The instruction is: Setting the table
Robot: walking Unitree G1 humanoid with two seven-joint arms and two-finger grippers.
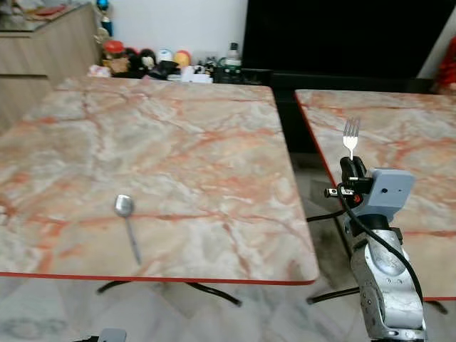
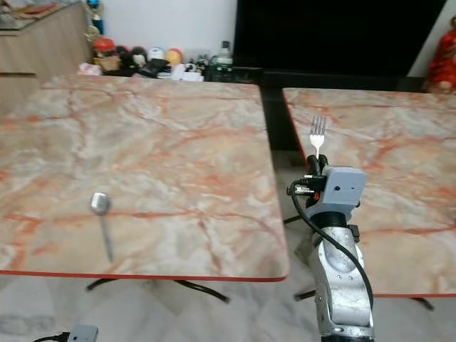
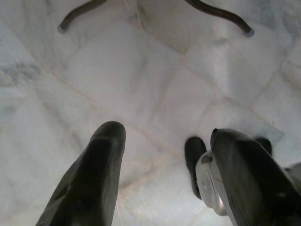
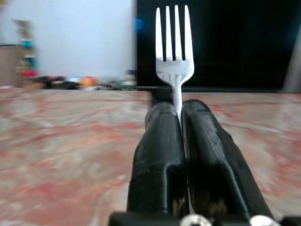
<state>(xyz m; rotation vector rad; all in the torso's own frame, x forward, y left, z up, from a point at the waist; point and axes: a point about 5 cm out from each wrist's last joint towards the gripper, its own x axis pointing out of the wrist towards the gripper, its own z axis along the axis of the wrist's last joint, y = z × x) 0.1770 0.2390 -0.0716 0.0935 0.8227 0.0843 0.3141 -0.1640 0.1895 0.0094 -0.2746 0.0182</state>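
Your left gripper hung low over the pale floor tiles, its black fingers spread wide and holding nothing, with curved table legs beyond them. Well to the left of your right gripper, a spoon lay flat on the marble table, bowl away from you. Your right gripper was clamped tight on the handle of a fork, tines pointing forward, away from you. That silver forearm stood raised in the gap between the two tables, the second table just beside it on its right.
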